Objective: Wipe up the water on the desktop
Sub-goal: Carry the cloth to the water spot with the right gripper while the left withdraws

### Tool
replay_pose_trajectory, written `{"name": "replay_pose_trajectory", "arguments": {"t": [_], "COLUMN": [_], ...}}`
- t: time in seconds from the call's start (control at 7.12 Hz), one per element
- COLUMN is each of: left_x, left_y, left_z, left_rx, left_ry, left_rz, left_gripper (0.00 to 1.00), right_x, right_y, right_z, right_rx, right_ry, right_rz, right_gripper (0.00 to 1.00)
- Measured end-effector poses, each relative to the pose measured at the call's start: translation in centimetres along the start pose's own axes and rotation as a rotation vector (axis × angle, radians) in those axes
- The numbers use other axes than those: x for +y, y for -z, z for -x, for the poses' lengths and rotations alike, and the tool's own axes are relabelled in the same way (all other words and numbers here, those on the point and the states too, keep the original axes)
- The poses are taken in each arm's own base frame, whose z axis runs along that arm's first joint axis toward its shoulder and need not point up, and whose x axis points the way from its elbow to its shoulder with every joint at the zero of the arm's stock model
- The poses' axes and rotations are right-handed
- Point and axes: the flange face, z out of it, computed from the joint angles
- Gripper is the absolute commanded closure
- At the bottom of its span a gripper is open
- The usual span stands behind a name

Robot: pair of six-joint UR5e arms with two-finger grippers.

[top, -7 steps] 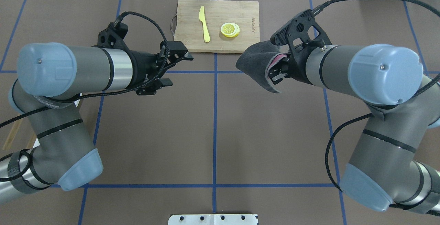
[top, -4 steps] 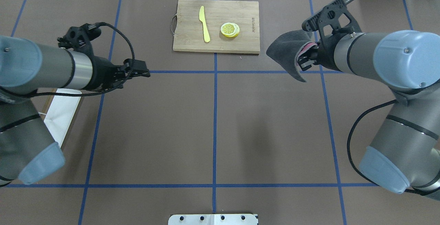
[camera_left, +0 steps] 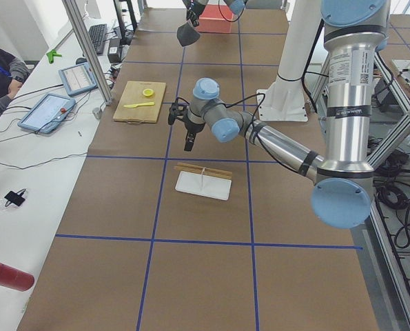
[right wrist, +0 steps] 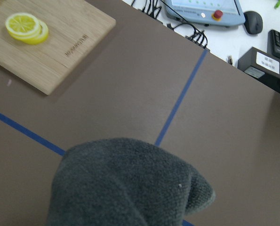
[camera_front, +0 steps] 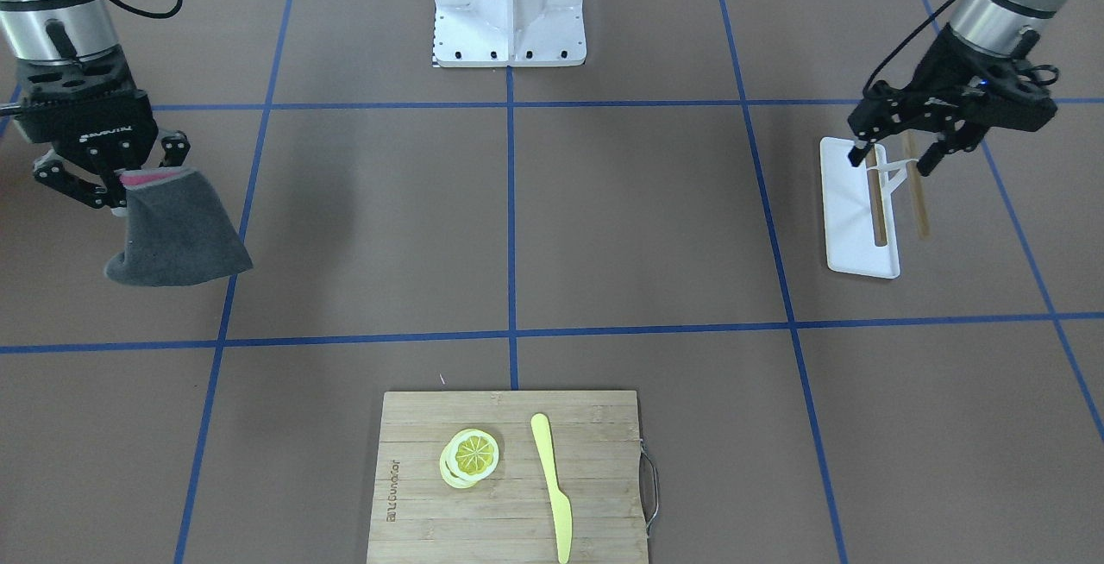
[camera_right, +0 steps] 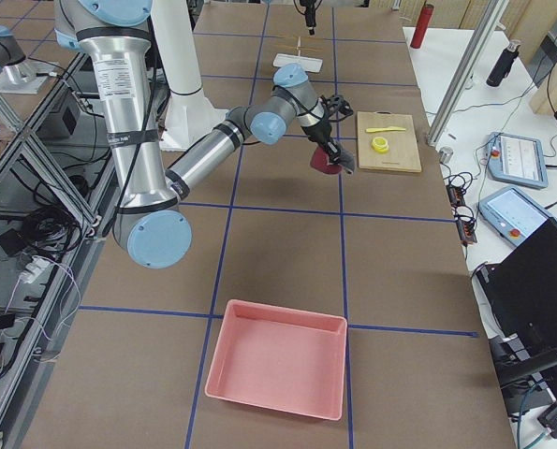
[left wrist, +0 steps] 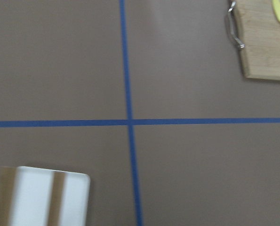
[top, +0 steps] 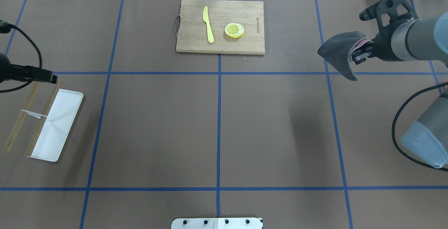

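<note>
The desktop (top: 273, 124) is a matte brown surface with a grid of blue tape lines, and I can make out no water on it. My right gripper (camera_front: 128, 186) hangs above the desktop's right side, shut on a dark grey cloth (camera_front: 177, 236) with a pink edge. The cloth (right wrist: 125, 183) fills the bottom of the right wrist view. My left gripper (camera_front: 890, 163) is open at the far left, above the far end of a white tray (camera_front: 854, 228). Only its tip shows in the overhead view.
A bamboo cutting board (top: 220, 43) at the far middle carries a yellow knife (top: 208, 24) and lemon slices (top: 234, 30). Wooden bars on a white post stand raised over the white tray (top: 57, 124). A pink bin (camera_right: 278, 369) sits at the right end.
Both arms have swung outward from the centre. The left gripper went left to over the white tray, still open. The right gripper carried the cloth to the right.
</note>
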Motion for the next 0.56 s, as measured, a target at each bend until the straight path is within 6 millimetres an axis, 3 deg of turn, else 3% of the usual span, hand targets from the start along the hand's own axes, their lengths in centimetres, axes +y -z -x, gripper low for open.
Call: {"name": "replay_pose_trajectory", "arguments": {"t": [0.28,0.56], "left_x": [1.8,3.3], "left_y": [1.4,3.0], "left_z": [12.0,23.2], "left_rx": [-0.047,-0.070], "left_ry": [-0.107,-0.159], "left_rz": [0.059,0.074], "left_gripper": [0.01,0.01], "right_x": [3.5,7.4], "right_y": [-0.8,-1.8], "right_z": [-5.4,-8.7], "right_rx": [0.038,0.075], "right_ry": [0.022,0.024], "right_rz": [0.084,0.164], "right_gripper": [1.00,1.00]}}
